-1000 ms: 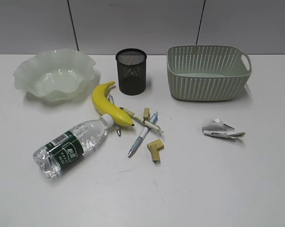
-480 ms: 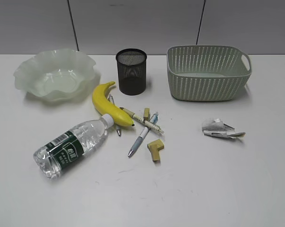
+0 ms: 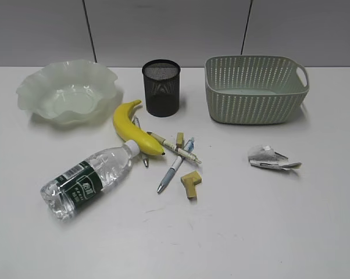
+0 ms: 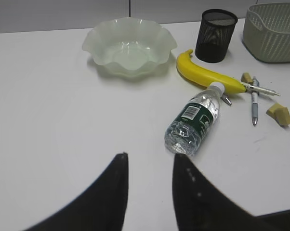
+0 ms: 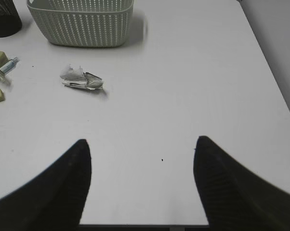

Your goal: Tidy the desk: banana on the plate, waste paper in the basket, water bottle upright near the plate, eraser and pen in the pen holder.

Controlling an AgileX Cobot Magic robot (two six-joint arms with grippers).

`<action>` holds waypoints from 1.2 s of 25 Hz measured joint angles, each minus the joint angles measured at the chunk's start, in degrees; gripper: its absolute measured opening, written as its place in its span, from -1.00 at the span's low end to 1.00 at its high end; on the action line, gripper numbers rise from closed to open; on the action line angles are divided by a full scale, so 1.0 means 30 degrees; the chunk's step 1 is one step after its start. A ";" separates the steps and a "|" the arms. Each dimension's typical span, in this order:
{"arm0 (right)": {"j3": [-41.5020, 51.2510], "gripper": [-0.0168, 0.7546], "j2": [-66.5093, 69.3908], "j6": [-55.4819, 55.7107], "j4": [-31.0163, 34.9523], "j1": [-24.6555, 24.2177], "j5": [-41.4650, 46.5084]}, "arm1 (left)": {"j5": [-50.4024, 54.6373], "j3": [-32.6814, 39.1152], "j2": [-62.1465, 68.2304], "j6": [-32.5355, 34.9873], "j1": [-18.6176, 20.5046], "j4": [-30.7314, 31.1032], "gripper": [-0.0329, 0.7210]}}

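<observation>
Looks like a lab or office test bench: plain white desk filling the frame, bare grey panelled wall with dark seams across the top, staged desk clutter mid-frame, no household furnishings visible.

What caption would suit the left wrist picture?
Open left claw hovers above a toppled water bottle, banana and empty plate.

The only lettering I find is on the water bottle: white characters on its dark green label, too small and blurred for me to read. In my left wrist view a white printed panel shows there, likewise unreadable.
</observation>
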 joint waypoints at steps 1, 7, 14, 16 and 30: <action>0.0000 0.40 0.0000 0.0000 0.0000 0.0000 0.0000 | -0.0035 0.0000 0.0000 0.0000 0.0000 -0.0021 -0.28; 0.0000 0.40 0.0000 0.0000 0.0000 0.0000 0.0000 | -0.4999 -0.1327 0.2517 0.0000 0.0000 -0.1350 -0.28; 0.0000 0.40 0.0000 0.0000 0.0000 0.0000 0.0000 | -1.2337 -0.3456 1.1570 0.0000 0.0000 -0.5325 -0.28; 0.0000 0.40 0.0000 0.0000 0.0000 0.0000 0.0000 | -1.2239 -0.5238 1.4781 0.0000 -0.0037 -0.5660 -0.28; 0.0000 0.40 0.0000 0.0000 0.0000 0.0000 0.0000 | -0.4494 -1.6335 3.3425 -0.2772 -0.2663 -0.5788 0.31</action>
